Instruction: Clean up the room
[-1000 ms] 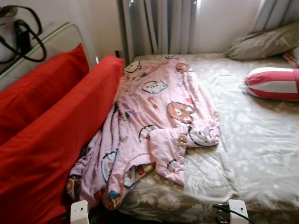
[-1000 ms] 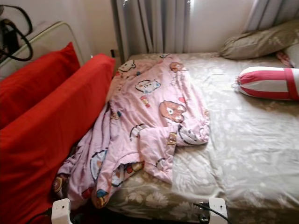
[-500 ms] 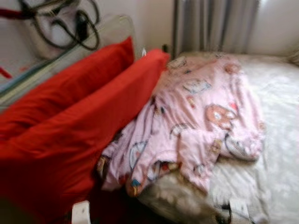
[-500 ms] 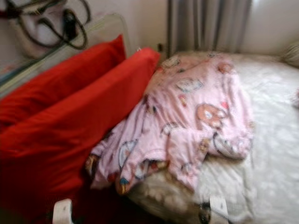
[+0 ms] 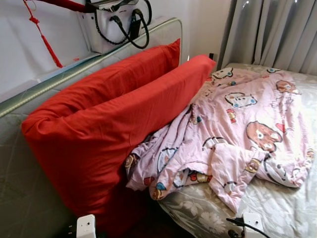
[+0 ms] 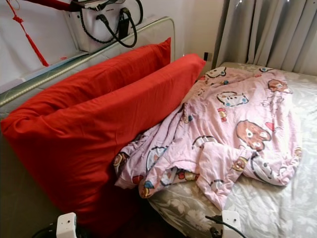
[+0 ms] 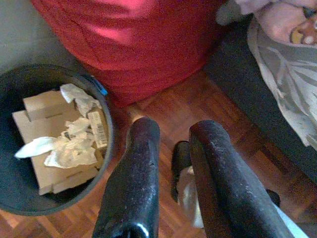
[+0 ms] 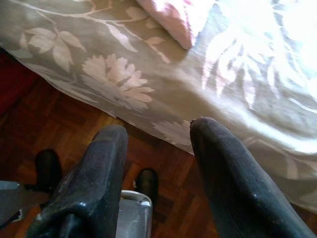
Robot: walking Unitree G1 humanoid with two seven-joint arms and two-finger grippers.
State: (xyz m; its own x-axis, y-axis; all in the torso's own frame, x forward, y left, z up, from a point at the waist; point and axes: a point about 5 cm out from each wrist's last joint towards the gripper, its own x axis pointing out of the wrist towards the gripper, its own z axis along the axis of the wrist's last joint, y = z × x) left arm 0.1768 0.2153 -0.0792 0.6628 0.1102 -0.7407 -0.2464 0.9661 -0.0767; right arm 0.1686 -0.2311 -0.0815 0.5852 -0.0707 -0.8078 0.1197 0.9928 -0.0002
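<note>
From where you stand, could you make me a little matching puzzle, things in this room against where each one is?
Things:
1. pink blanket
2. red cushions
3. bin
4. white bag

Places:
A. on the wooden floor, holding cardboard and crumpled paper
B. on the ledge above the headboard
C. crumpled on the bed
D. leaning against the headboard

Pairs: 1-C, 2-D, 3-A, 4-B

Empty left hand beside bin

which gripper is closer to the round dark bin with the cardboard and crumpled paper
Left. The left gripper hangs just beside the round dark bin; the right gripper hangs by the floral bedsheet's edge.
</note>
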